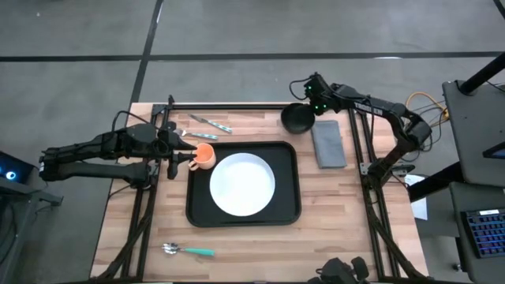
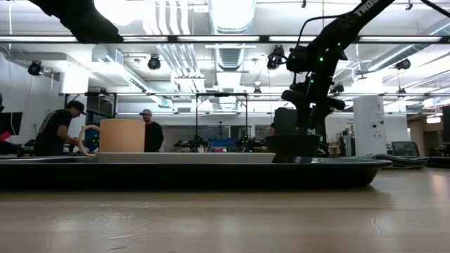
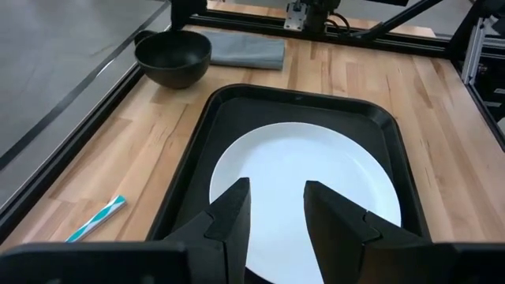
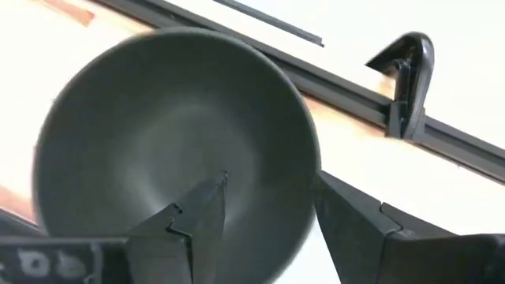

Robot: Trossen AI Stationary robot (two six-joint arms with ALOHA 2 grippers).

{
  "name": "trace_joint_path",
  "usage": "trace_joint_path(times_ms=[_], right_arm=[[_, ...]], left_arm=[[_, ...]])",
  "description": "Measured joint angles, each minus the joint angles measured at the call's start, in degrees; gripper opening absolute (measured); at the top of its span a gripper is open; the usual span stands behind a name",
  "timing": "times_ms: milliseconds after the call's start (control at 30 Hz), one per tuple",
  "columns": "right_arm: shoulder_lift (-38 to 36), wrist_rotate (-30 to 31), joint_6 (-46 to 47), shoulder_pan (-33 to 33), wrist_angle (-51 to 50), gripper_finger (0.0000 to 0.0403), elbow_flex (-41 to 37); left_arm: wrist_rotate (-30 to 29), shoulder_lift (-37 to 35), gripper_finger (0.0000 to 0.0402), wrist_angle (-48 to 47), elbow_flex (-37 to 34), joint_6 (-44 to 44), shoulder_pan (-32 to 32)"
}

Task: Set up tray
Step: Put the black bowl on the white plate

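- One spoon (image 1: 189, 251) with a teal handle lies nearest us on the wooden table (image 1: 347, 213), at about 7 o'clock from the tray and well apart from it.
- Next we see the tray (image 1: 290, 207), black and low-rimmed, flat at the middle of the table. A white plate (image 1: 242, 184) fills most of its floor.
- At the tray's 10 o'clock corner stands an orange cup (image 1: 203, 155), its handle turned towards 9 o'clock.
- The left gripper (image 3: 276, 197) hovers well above the cup's height, at 9 o'clock from the tray. Its two fingers stand apart, and we see nothing between them but the plate beyond.
- At 2 o'clock from the tray a folded grey napkin (image 1: 327, 143) lies on the wood, close to the tray's edge.
- Farther off, at 1 o'clock, sits a black bowl (image 1: 297, 118), just beside the napkin's far end.
- The right gripper (image 4: 271, 180) hangs over the bowl with its jaws parted. One finger is inside the rim and the other outside, and we see no clamp on it.
- Farthest, at 11 o'clock, two pieces of silver cutlery (image 1: 209, 124) lie near the table's back rail.
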Motion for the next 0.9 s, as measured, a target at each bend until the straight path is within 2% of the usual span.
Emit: trace_joint_path(times_ms=[433, 567, 667, 833, 900], right_arm=[[1.5, -1.6, 0.0, -2.8, 4.6, 0.018, -6.1], [1.5, -2.9, -0.1, -2.7, 6.3, 0.0168, -6.7], [1.5, -3.3, -0.2, -2.8, 6.3, 0.0134, -6.8], [1.5, -4.0, -0.8, -2.8, 6.3, 0.0029, -6.8], [1.2, -4.6, -1.2, -2.8, 6.1, 0.0017, -6.7]], left_arm=[[0.0, 0.0, 0.0101, 0.0, 0.0, -0.1, 0.0], [0.0, 0.0, 0.0101, 0.0, 0.0, -0.1, 0.0], [0.0, 0.0, 0.0101, 0.0, 0.0, -0.1, 0.0], [0.0, 0.0, 0.0101, 0.0, 0.0, -0.1, 0.0], [0.0, 0.0, 0.0101, 0.0, 0.0, -0.1, 0.0]])
